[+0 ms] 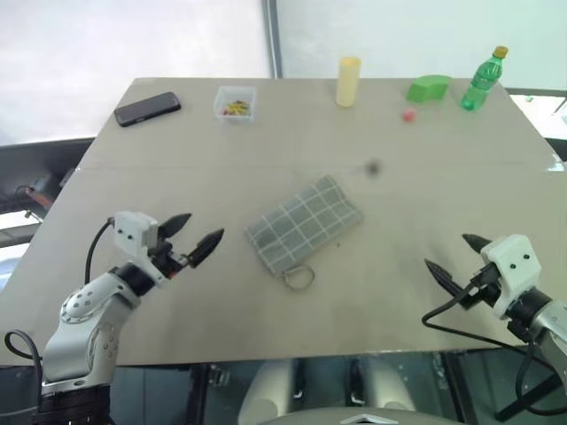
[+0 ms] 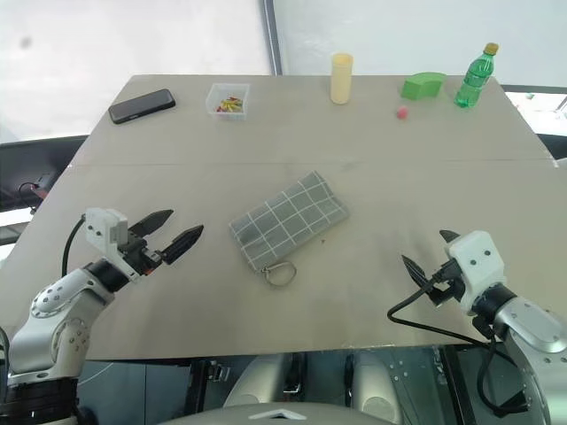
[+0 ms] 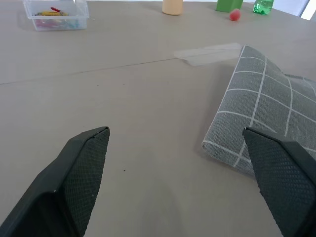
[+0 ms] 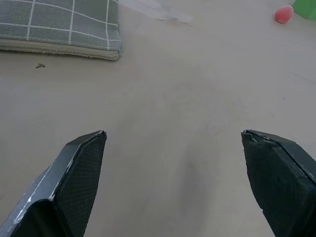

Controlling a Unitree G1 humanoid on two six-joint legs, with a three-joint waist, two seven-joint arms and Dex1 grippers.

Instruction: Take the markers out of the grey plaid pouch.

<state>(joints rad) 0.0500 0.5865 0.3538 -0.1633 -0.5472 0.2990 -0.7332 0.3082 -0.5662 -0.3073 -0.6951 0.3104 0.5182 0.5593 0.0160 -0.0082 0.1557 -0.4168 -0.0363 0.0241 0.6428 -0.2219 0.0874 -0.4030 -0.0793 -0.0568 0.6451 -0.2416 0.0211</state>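
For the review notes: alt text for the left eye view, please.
A grey plaid pouch lies closed mid-table, between the open left gripper and open right gripper, neither touching it. Along the far edge: phone, clear box, yellow cup, green bottle.

Clear box [image 1: 235, 102] contents too small to identify, pouch [image 3: 261, 133] partly cropped only in the wrist views

The right gripper [image 4: 173, 143] holds its two black fingers [image 4: 74, 177] spread wide over bare beige table [image 4: 187, 123], nothing between them. Beyond the one finger lies the grey plaid pouch [image 4: 59, 22], flat; beyond the other, a small red ball [image 4: 283, 14] beside a green block [image 4: 306, 7].
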